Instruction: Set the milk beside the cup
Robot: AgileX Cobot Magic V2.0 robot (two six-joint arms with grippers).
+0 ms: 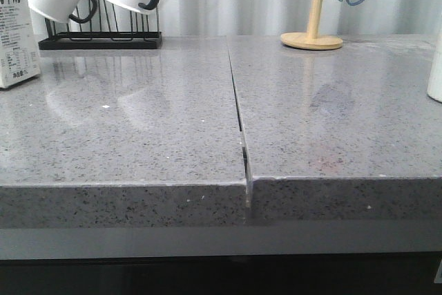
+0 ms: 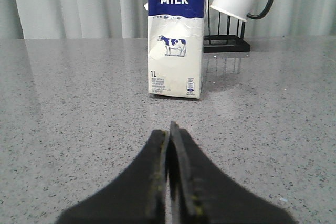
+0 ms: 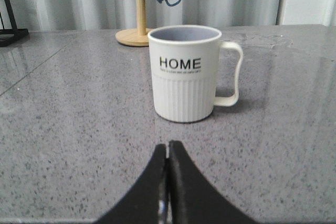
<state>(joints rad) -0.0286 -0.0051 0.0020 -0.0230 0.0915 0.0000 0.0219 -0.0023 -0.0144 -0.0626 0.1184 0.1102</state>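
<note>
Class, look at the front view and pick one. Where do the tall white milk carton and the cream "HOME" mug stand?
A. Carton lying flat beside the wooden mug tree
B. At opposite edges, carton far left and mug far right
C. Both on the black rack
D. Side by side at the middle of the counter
B: the tall white milk carton stands at the far left edge, the cream mug at the far right, with the grey counter between them.
</note>
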